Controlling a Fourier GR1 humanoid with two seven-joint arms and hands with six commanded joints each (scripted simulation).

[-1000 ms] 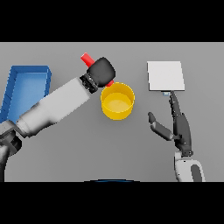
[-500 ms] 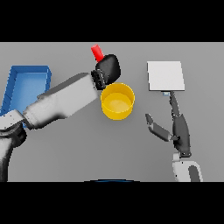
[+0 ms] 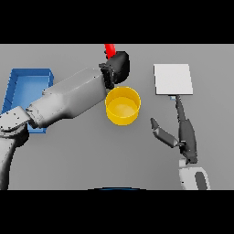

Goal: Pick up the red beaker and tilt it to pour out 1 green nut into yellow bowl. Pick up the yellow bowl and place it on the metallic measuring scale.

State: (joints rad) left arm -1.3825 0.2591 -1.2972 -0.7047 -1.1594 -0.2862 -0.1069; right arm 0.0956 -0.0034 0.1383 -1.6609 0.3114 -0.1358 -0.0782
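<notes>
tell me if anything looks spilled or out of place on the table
Nothing stands out. The yellow bowl sits upright on the table with no nut visible in or around it. The left hand holds the red beaker behind the bowl. The scale lies flat, with the right hand open before it.

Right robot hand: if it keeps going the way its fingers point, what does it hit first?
The right robot hand has straight fingers aimed away from the robot, tips about at the near edge of the metallic measuring scale. It would likely meet that first, though height above the table is unclear.
</notes>
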